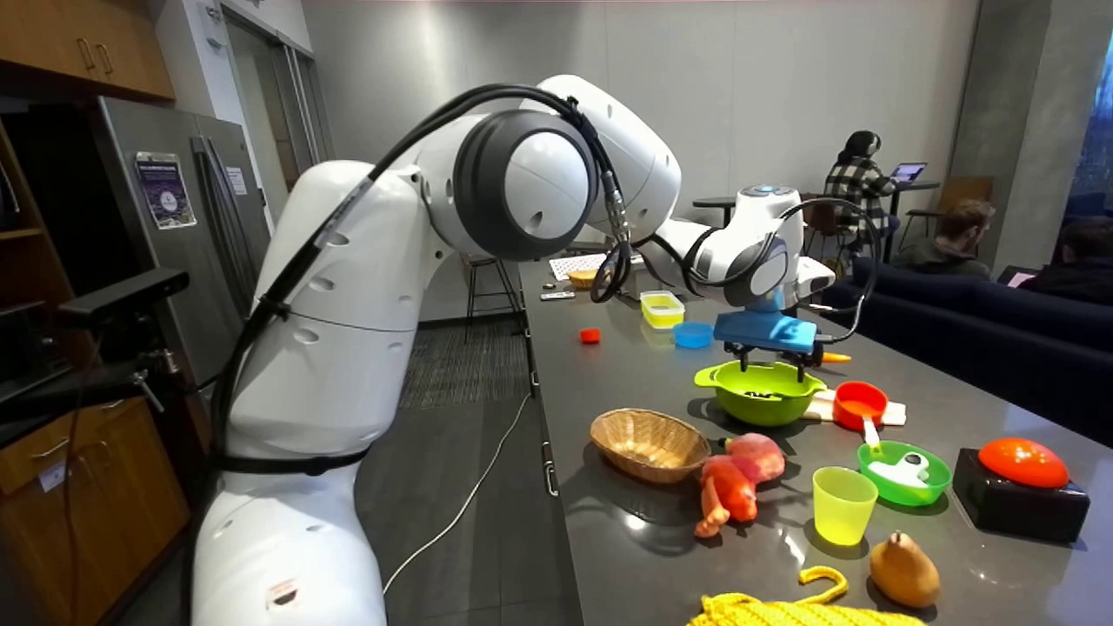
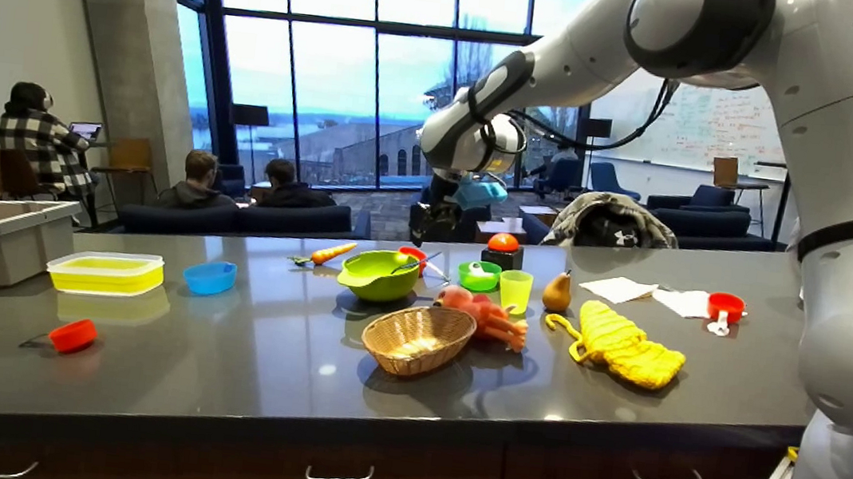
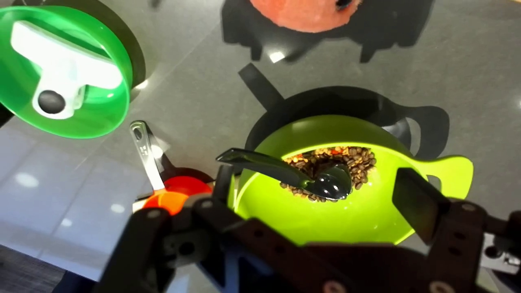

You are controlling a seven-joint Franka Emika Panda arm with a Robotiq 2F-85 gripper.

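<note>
End effector (image 1: 772, 369) spread wide above the lime bowl (image 3: 350, 226) there, nothing held, black spoon (image 3: 291, 176) on the beans (image 3: 361, 162) inside, red scoop (image 3: 179, 195) near.

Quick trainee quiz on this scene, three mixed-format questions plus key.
1. True or false: the head of the glossy black spoon lies inside the rounded lime-green plastic bowl.

2. Multiple choice: how does the black two-fingered tool stand?
A: shut on the spoon
B: open, holding nothing
C: shut and empty

3. Fill in the blank: on the counter, the brown, stemmed pear stands beside the translucent yellow-green plastic ____.

Key
1: true
2: B
3: cup
</note>
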